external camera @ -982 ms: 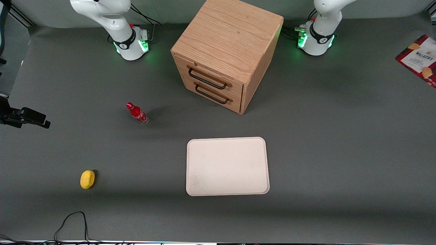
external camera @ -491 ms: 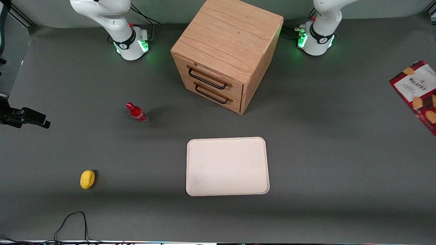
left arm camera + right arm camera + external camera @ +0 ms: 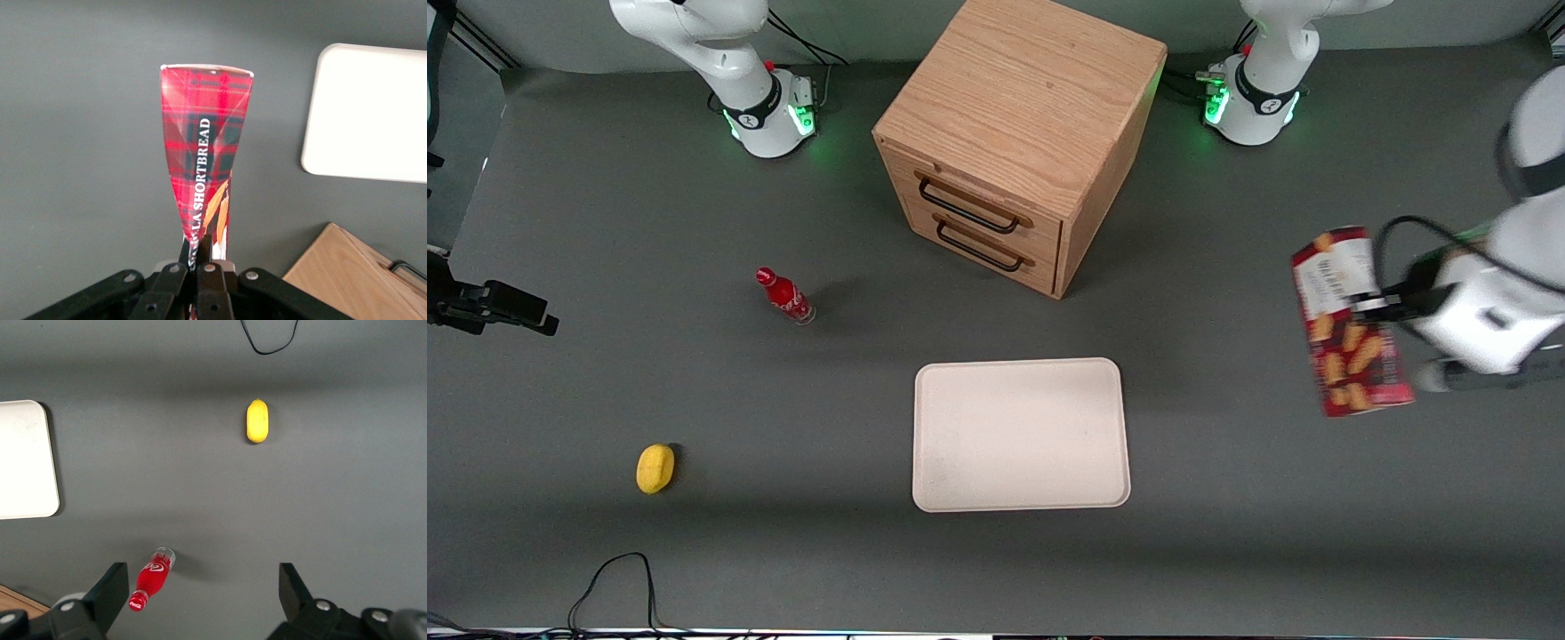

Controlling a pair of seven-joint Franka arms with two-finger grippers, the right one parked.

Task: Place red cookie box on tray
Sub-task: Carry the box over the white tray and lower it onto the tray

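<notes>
The red cookie box (image 3: 1352, 324) hangs in the air above the table, toward the working arm's end, with its white label end farther from the front camera. My left gripper (image 3: 1383, 307) is shut on one long edge of it. In the left wrist view the tartan box (image 3: 203, 153) sticks out edge-on from between the closed fingers of the gripper (image 3: 198, 248). The cream-white tray (image 3: 1021, 434) lies flat with nothing on it, apart from the box and nearer the table's middle; its corner also shows as the tray (image 3: 373, 113) (image 3: 23, 460).
A wooden two-drawer cabinet (image 3: 1018, 142) (image 3: 347, 280) stands farther from the front camera than the tray. A small red bottle (image 3: 784, 296) (image 3: 152, 579) and a yellow lemon-like object (image 3: 655, 468) (image 3: 257, 421) sit toward the parked arm's end. A black cable (image 3: 609, 582) lies near the table's front edge.
The box has travelled with my gripper from the table's edge at the working arm's end toward the front camera and closer to the tray. The arm has come into the front view.
</notes>
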